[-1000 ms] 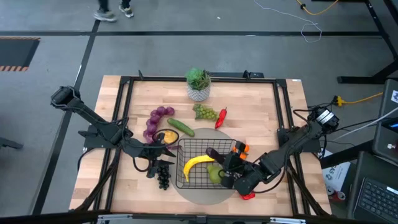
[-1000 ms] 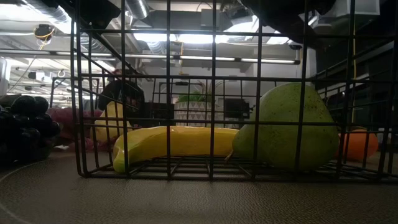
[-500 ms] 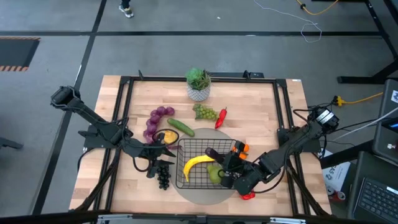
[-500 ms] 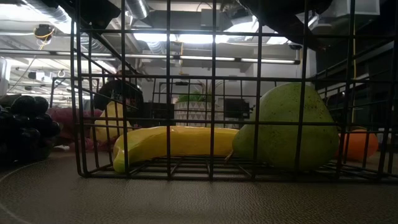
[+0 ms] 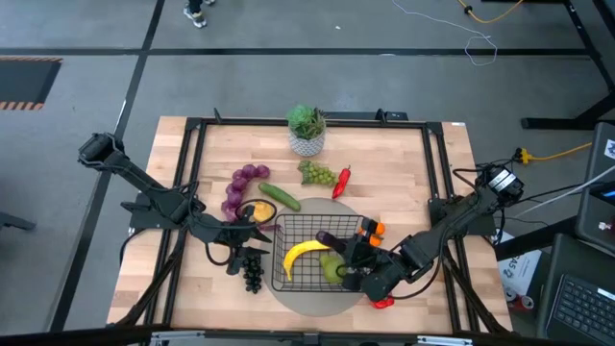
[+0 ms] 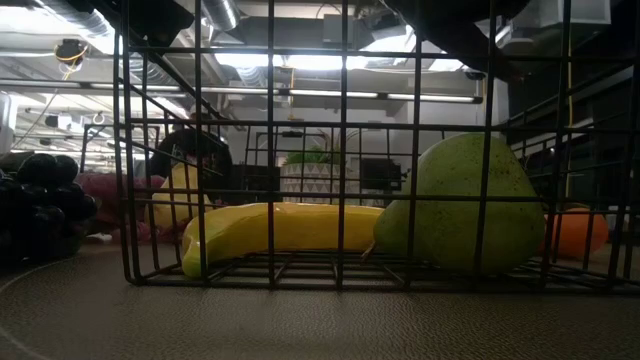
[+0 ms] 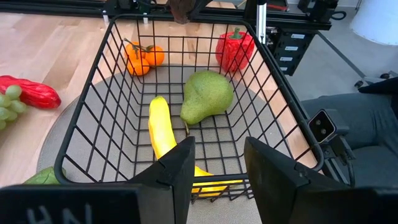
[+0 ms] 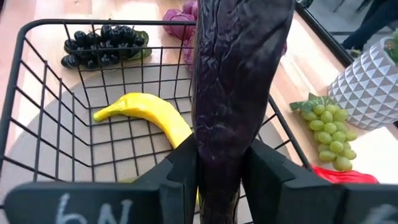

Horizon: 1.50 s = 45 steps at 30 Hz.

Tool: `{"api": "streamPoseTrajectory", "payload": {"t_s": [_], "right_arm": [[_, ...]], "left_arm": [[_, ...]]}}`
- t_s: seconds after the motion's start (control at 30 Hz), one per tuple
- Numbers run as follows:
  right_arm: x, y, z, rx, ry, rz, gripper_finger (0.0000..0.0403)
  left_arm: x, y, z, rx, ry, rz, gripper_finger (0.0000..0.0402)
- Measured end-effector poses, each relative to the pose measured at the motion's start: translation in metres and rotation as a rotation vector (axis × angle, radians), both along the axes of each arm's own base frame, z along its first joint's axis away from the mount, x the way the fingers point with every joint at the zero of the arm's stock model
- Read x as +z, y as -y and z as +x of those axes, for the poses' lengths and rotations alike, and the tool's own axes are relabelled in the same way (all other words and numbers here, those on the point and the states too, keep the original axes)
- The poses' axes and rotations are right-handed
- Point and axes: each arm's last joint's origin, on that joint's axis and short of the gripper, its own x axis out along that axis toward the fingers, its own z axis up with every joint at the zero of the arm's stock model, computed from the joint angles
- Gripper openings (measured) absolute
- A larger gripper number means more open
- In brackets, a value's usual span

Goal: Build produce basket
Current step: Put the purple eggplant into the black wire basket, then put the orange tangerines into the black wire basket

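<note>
Right gripper is clamped on the eggplant, its two fingers pinching the fruit's lower end so the rest juts forward past them. In the high view that gripper sits at the lower right of the basket, over the wire floor, with the eggplant showing as a short dark bar running toward the upper left, over the inside of the basket. Held by one end like this, the long axis leads into the open square, which I judge suits laying it down beside what is already there, not dropping it upright.

Inside the basket the banana curves from lower left to upper right in the high view, and the pear lies just beside its right end, partly under the gripper. The low view shows both resting on the wire floor, the banana stretched across the frame and the pear at its right end.

Left gripper has its fingers spread with nothing between them; in the high view it waits at the basket's left side, near the black grapes. Cucumber, green grapes and purple onions lie outside on the table, above and left of the basket.
</note>
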Motion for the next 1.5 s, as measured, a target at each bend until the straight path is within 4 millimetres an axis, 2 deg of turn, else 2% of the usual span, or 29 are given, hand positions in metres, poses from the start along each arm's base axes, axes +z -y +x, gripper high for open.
{"api": "streamPoseTrajectory", "payload": {"t_s": [0.37, 0.8, 1.0, 1.13, 1.27, 1.5], "right_arm": [[0.000, -0.001, 0.000, 0.016, -0.013, 0.012, 0.0102], [0.002, -0.003, 0.003, 0.074, -0.006, 0.002, 0.0181], [0.003, -0.003, 0.003, 0.105, -0.029, 0.027, 0.0185], [0.010, -0.002, -0.001, 0.185, -0.063, 0.026, 0.0183], [0.022, -0.001, -0.006, 0.241, -0.056, 0.109, 0.0183], [0.022, -0.004, -0.006, 0.251, -0.078, 0.300, 0.0182]], "left_arm": [[0.000, 0.000, 0.000, 0.000, 0.000, 0.000, 0.0133], [0.000, 0.000, 0.000, -0.001, 0.000, 0.002, 0.0133], [0.000, 0.000, 0.000, -0.001, 0.000, 0.002, 0.0134], [0.000, 0.000, 0.000, -0.001, 0.000, 0.002, 0.0134], [0.000, 0.000, 0.000, -0.001, 0.000, 0.001, 0.0134], [0.000, 0.000, 0.000, -0.001, 0.001, 0.000, 0.0134]]}}
